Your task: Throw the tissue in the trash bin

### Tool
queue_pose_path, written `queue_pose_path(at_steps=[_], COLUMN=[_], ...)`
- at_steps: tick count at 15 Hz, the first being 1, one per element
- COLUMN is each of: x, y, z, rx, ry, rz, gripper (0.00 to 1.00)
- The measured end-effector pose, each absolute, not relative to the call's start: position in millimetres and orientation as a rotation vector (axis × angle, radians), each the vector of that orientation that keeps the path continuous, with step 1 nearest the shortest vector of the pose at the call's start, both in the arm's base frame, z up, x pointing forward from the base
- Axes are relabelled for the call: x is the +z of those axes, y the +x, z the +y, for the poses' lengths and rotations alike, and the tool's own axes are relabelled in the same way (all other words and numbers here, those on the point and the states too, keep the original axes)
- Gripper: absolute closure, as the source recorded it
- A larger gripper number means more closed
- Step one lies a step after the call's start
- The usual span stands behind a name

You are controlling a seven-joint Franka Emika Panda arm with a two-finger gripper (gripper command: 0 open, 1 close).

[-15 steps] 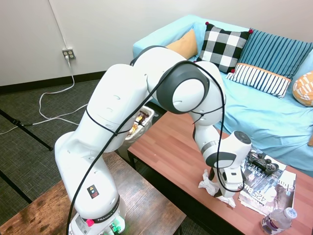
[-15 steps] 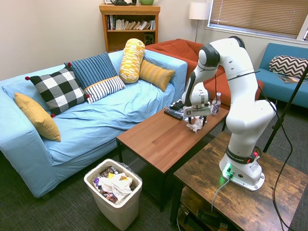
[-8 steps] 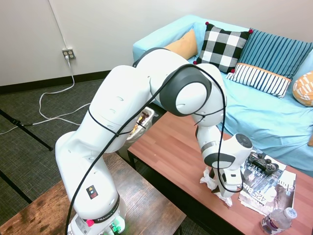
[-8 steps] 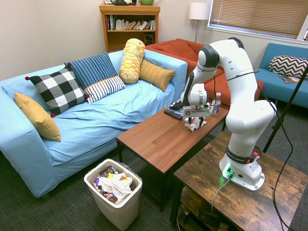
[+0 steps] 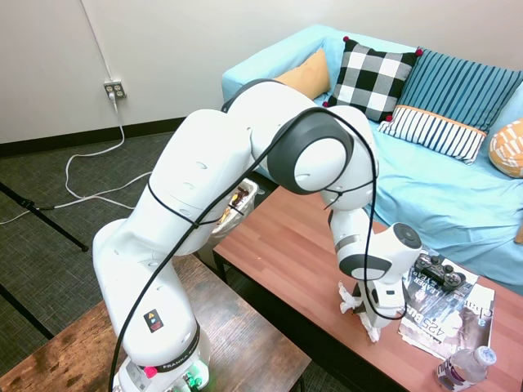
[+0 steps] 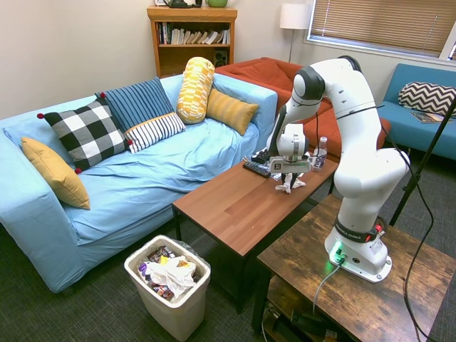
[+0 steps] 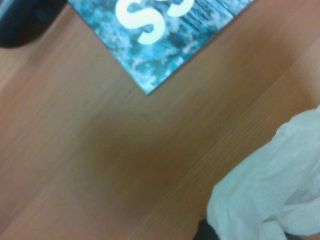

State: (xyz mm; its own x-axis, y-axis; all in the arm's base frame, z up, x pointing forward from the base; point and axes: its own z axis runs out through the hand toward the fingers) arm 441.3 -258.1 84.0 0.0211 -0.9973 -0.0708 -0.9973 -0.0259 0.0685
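Note:
The tissue (image 5: 357,299) is a crumpled white wad on the brown coffee table (image 5: 286,245), near its edge by the arm. My gripper (image 5: 366,313) points down with its fingers shut on the tissue, whose pointed ends stick out on both sides. From the other side, the tissue (image 6: 288,186) hangs bunched under the gripper (image 6: 288,178), at the table surface. The wrist view shows the tissue (image 7: 275,180) close up over bare wood. The trash bin (image 6: 173,303) stands on the carpet off the table's far end, full of wrappers and white paper. Part of the trash bin (image 5: 243,202) peeks out behind the arm.
A magazine (image 5: 448,314) with a game controller (image 5: 437,270) on it lies beside the tissue, and a water bottle (image 5: 466,367) stands at the table corner. A remote (image 6: 256,169) lies near the sofa side. A blue sofa (image 6: 142,171) with pillows runs along the table.
The tissue has been squeezed from a spread-out wad into a narrow bunch between the fingers, and the gripper has shifted slightly with it.

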Motion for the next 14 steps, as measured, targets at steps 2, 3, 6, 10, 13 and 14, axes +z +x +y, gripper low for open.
queue_pose_path(at_steps=[2, 3, 6, 10, 13, 14], x=[84.7, 85.8, 111.1, 189.5, 258.5, 279.3], y=[441.0, 441.8, 452.6, 474.7, 493.7, 498.5], z=[-259.4, -258.9, -253.8, -209.9, -130.8, -100.5], rx=[0.147, 0.141, 0.078, -0.067, -0.178, -0.209], ry=[-2.251, -2.255, -2.272, -2.351, -2.477, -2.522], rz=[2.176, 2.166, 2.104, 1.930, 1.774, 1.733], gripper=[1.00, 1.00, 1.00, 1.00, 1.00, 1.00])
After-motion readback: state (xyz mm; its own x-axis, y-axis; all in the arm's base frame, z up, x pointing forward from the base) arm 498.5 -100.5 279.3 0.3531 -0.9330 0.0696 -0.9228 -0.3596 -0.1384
